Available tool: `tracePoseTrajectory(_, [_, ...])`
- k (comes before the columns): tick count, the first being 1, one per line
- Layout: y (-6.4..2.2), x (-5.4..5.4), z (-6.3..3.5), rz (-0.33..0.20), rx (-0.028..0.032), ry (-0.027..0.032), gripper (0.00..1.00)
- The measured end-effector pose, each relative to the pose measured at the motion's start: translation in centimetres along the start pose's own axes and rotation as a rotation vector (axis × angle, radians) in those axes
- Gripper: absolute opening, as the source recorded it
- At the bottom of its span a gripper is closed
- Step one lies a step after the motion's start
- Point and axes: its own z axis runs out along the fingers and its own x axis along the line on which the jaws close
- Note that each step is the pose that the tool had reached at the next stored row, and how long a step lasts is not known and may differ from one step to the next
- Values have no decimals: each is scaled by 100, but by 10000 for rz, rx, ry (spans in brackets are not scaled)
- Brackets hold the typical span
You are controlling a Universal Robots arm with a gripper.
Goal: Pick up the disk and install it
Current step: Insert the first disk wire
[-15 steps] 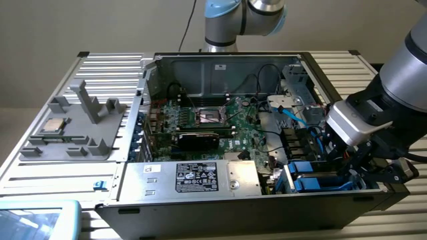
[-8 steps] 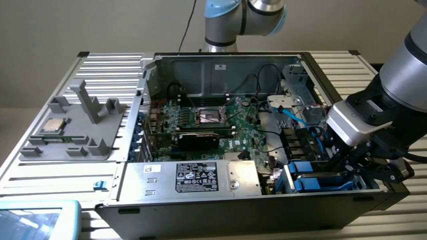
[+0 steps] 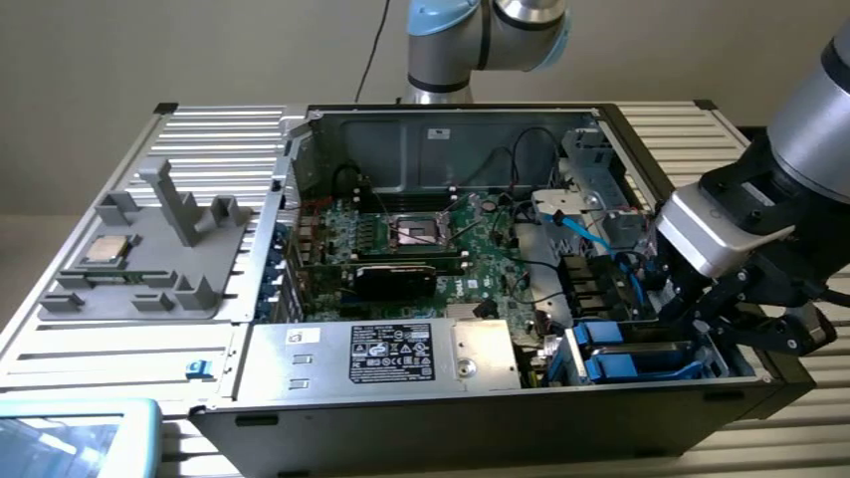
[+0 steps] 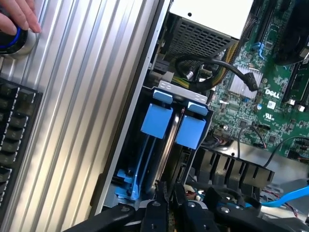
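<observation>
**Pincer down at the drive bay in the corner of the open computer**

A ribbed metal table [image 3: 119,344] carries an open computer case [image 3: 439,129], lying on its side with the insides facing up. The robot arm [image 3: 797,129] reaches in from the exterior view's right. Inside the case, a green circuit board [image 3: 439,234] covers the middle. A silver box with a black label [image 3: 398,354] sits along the near wall. On the table at the exterior view's left lies a grey moulded tray [image 3: 146,254].

The pincer [image 3: 704,324] hangs low over the near corner of the case on the exterior view's right. It is just above the drive bay [image 3: 738,368]. It is nearly closed, but from the pictures I cannot tell whether it is clamped on anything.

The disk [image 3: 624,363] stands on edge in that bay, framed by its blue bracket. In the wrist view the disk [image 4: 157,121] shows its blue tabs and rails. A thin metal edge runs from them toward the pincer [image 4: 167,195], which is right at the disk's near end.

A small square chip [image 3: 106,249] rests on the tray, well apart from the bay. In the wrist view a person's hand [image 4: 17,17] lies on a round button with a blue ring [image 4: 12,43] set on the table.
</observation>
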Motion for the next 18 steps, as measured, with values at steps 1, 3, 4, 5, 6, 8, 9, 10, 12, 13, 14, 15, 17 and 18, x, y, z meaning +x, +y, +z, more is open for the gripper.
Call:
tracePoseTrajectory(1, [-6, -14, -38, -5, -2, 4, 17])
tracePoseTrajectory(3, [-23, -60, -87, -11, -16, 45, 17])
tracePoseTrajectory(4, [-33, -89, -96, -14, -35, 104, 17])
tracePoseTrajectory(5, [-41, -116, -95, -17, -57, 176, 17])
tracePoseTrajectory(6, [-48, -139, -92, -21, -89, 277, 17])
tracePoseTrajectory(8, [-63, -186, -88, -33, -171, 537, 17])
tracePoseTrajectory(9, [-70, -209, -85, -38, -210, 659, 17])
tracePoseTrajectory(10, [-77, -233, -83, -43, -247, 777, 17])
tracePoseTrajectory(12, [-93, -285, -77, -51, -309, 971, 17])
tracePoseTrajectory(13, [-100, -308, -75, -54, -328, 1033, 17])
tracePoseTrajectory(14, [-107, -331, -72, -57, -347, 1093, 17])
tracePoseTrajectory(15, [-113, -353, -69, -59, -364, 1143, 17])
tracePoseTrajectory(17, [-122, -392, -66, -63, -410, 1254, 17])
tracePoseTrajectory(18, [-123, -403, -63, -65, -435, 1293, 17])
